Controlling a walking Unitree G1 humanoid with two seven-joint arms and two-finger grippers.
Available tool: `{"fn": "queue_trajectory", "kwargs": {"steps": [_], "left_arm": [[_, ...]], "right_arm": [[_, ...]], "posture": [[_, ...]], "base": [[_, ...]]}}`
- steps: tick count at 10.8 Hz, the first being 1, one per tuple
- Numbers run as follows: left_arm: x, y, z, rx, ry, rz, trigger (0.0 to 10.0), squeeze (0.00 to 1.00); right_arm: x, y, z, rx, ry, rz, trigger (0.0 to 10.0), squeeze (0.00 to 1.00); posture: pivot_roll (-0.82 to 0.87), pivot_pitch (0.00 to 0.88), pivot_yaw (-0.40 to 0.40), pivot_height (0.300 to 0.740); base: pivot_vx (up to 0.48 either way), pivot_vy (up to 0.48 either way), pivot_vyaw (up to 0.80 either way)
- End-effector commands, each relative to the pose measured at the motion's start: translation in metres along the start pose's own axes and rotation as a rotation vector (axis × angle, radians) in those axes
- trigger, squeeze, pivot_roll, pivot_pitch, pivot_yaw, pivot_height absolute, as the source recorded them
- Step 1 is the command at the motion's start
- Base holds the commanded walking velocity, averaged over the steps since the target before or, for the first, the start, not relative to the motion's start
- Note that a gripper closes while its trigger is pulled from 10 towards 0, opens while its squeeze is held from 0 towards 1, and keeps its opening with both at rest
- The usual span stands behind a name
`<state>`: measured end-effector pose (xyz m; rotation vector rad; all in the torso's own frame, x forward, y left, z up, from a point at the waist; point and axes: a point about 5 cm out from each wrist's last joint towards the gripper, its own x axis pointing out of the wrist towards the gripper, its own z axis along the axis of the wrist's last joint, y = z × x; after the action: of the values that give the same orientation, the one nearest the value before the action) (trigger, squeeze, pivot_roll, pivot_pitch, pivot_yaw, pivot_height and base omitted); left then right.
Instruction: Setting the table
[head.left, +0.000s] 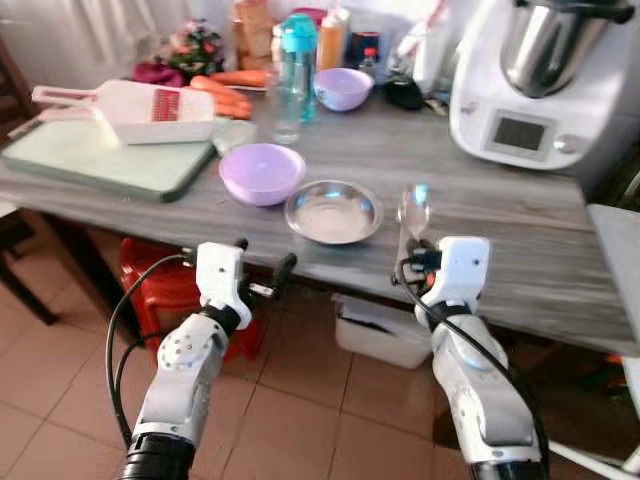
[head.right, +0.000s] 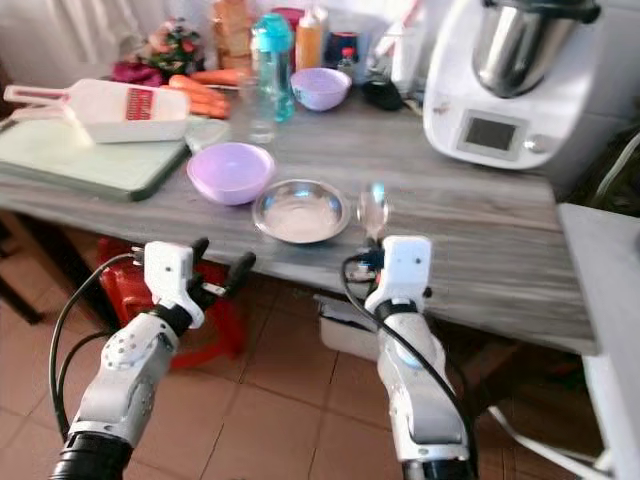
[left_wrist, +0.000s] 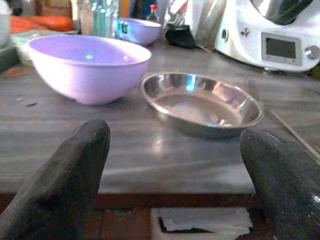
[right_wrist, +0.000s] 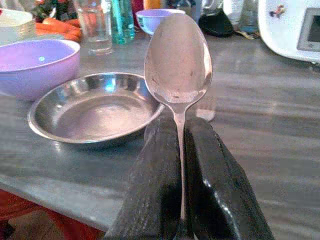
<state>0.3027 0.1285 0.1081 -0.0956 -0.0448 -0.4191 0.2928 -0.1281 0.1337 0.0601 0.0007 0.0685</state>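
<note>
Light: you get soft, even daylight, brightest at the far back.
Glare: pale sheen on the desk (head.left: 520, 240); highlights in the steel dish (left_wrist: 202, 102) and on the spoon (right_wrist: 178, 60).
Shadows: faint under the bowl (left_wrist: 87, 65); dark beneath the desk.
Focus: head views slightly soft; black fingers (left_wrist: 60, 185) blurred up close; background hazy.
</note>
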Motion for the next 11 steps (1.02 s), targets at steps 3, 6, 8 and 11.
{"fn": "queue_trajectory", "kwargs": {"steps": [3, 6, 8, 11], "left_arm": [[0.0025, -0.0056, 0.0012, 0.004, -0.001, -0.018, 10.0, 0.00], [0.0028, -0.0096, 0.0032, 0.001, -0.020, -0.039, 10.0, 0.00], [0.0030, -0.0109, 0.0058, -0.013, -0.034, -0.062, 10.0, 0.00], [0.0020, -0.0140, 0.0072, -0.031, -0.046, -0.093, 10.0, 0.00]], "right_arm": [[-0.0009, -0.0064, 0.0017, -0.005, -0.008, -0.026, 10.0, 0.00], [-0.0008, -0.0069, 0.0021, -0.006, -0.010, -0.030, 10.0, 0.00], [-0.0011, -0.0072, 0.0020, -0.007, -0.010, -0.034, 10.0, 0.00], [-0.0013, -0.0075, 0.0020, -0.007, -0.011, -0.034, 10.0, 0.00]], "posture": [[0.06, 0.072, -0.010, 0.740], [0.06, 0.072, -0.009, 0.740], [0.06, 0.072, -0.009, 0.740], [0.06, 0.072, -0.009, 0.740]], "base": [[0.000, 0.094, 0.00], [0.000, 0.000, -0.34], [0.000, 0.000, -0.56], [0.000, 0.000, -0.52]]}}
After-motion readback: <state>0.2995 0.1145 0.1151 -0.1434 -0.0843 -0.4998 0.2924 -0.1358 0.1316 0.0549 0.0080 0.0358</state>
